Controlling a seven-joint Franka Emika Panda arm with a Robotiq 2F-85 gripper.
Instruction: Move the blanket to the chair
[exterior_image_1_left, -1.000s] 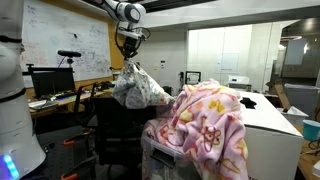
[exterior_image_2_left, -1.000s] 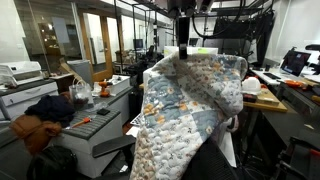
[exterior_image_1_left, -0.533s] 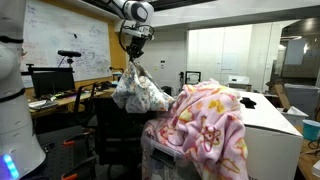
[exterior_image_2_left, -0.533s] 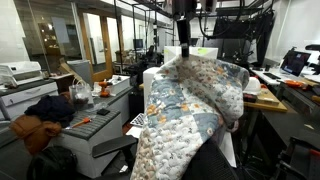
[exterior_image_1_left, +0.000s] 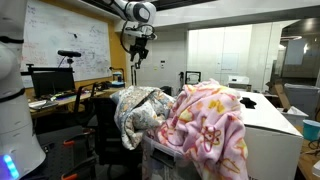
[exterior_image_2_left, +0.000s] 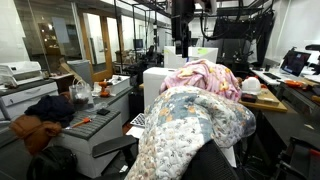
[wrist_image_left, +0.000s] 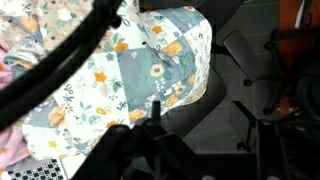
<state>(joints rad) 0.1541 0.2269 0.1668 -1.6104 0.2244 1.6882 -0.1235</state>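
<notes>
The blanket (exterior_image_1_left: 140, 110) lies heaped over the top of the chair (exterior_image_1_left: 105, 135), slumped across the tall backrest and spilling down it in thick folds. In the wrist view (wrist_image_left: 150, 70) I look straight down on it from above the chair. I judge the carrying to be done and the set-down just made. What is left for me is to lift straight away from the chair without snagging a fold, and to check that the heap sits far enough over the backrest not to slide off. The quilt is padded and stitched into grey-blue and cream squares with small orange flower prints, soft and heavy enough to drape in rounded ridges rather than sharp creases. The chair under it is black and firm, with armrests, and most of its back is covered. Beside the chair stands a white carton (exterior_image_1_left: 270, 125), boxy with hard flat faces. Between the carton and the chair a pink fleece (exterior_image_1_left: 210, 125) with yellow flowers hangs in a fluffy mound, and the quilt seems to touch its near edge. High above the chair the pincer (exterior_image_1_left: 138, 55) hangs empty, its fingers parted as far as I can make out, well clear of the cloth in both exterior views (exterior_image_2_left: 182, 45).
</notes>
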